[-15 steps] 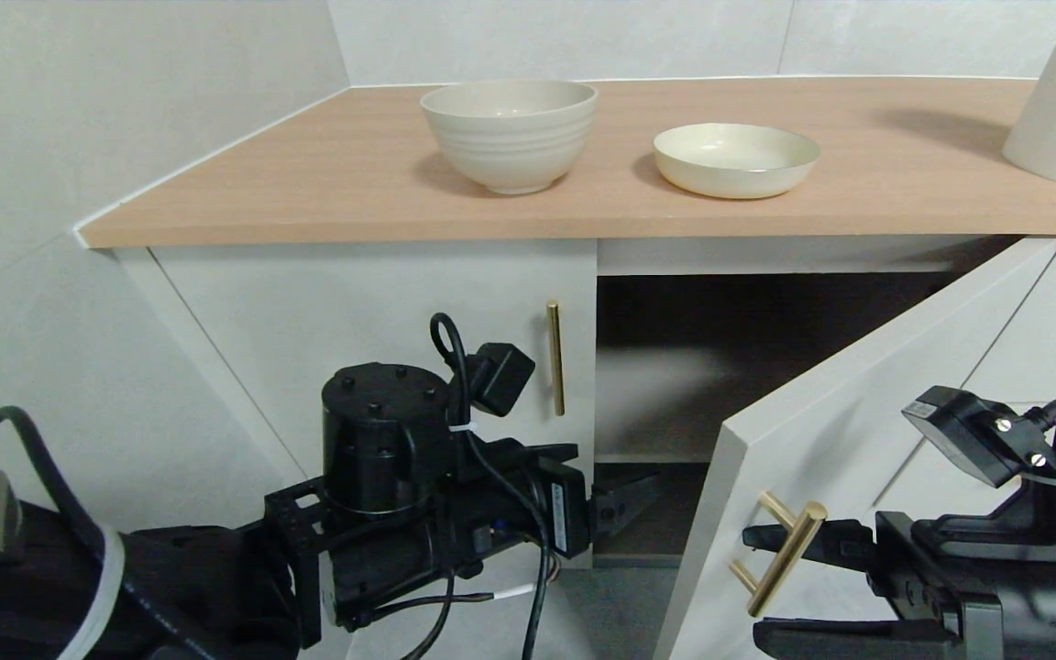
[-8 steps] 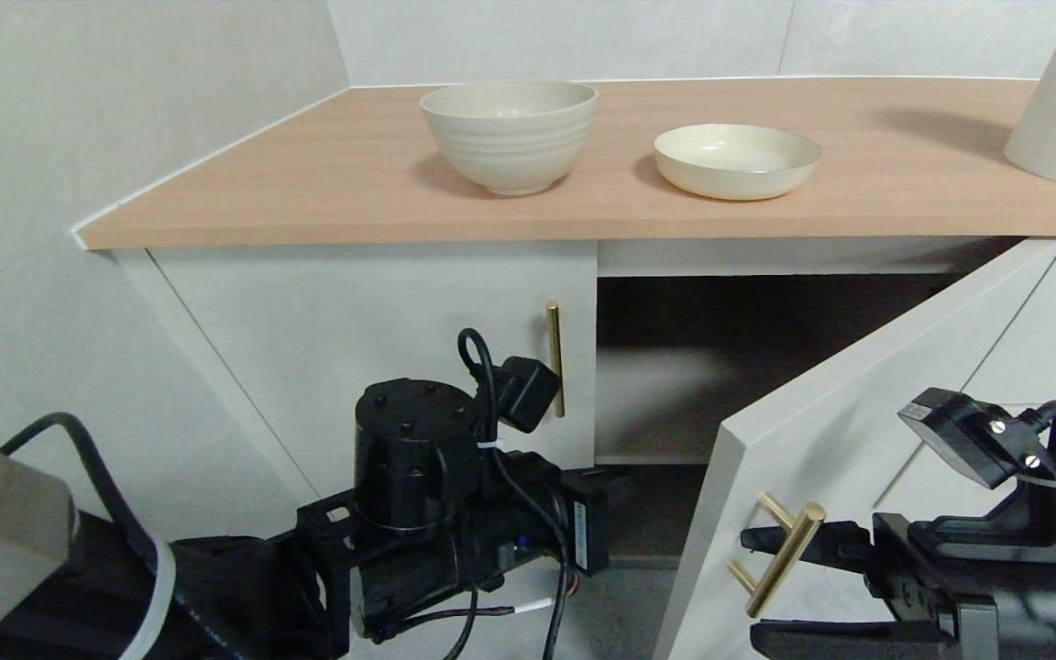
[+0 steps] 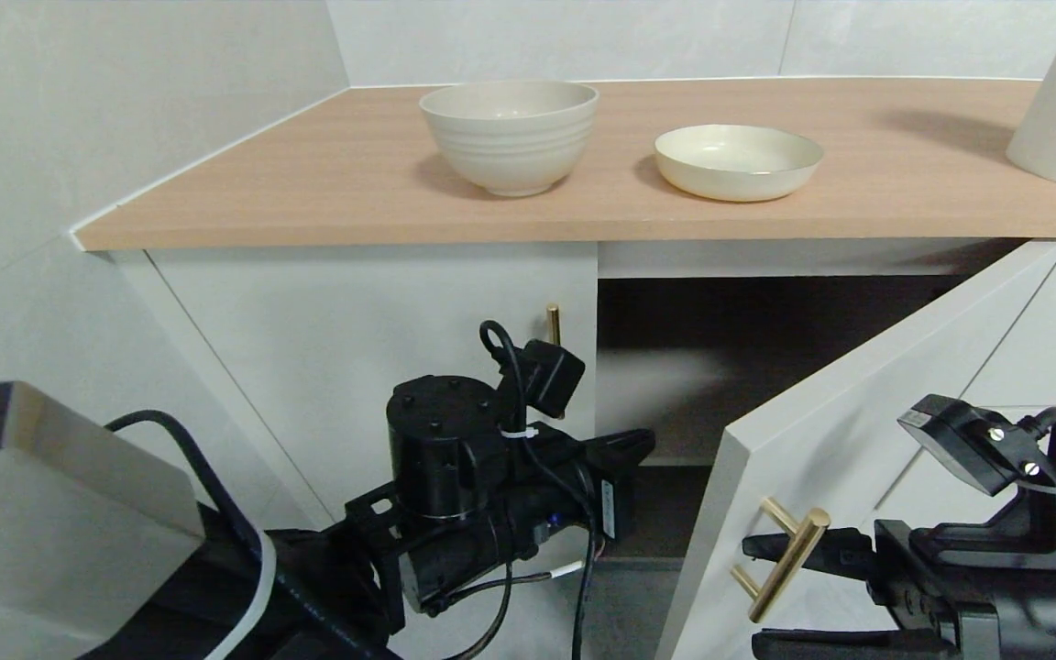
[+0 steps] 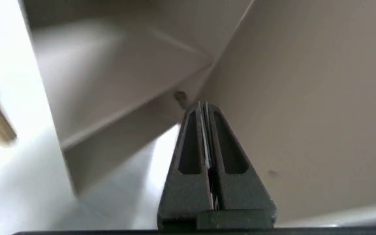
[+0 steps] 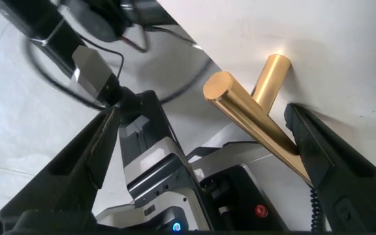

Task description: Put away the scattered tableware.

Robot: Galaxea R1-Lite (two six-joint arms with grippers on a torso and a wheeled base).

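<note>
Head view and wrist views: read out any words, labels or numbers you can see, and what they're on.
No text can be read.
The white sticker on the left hand: print too small to read.
The bowl, plate, counter and cabinet door: no markings.

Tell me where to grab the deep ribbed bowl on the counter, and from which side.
Take the deep bowl by its rim, coming down from above at the near edge and pinching the wall inside and out. It stands upright, mouth open, and its rounded body looks too wide to span. The shallow dish sits apart to its right, leaving room.
</note>
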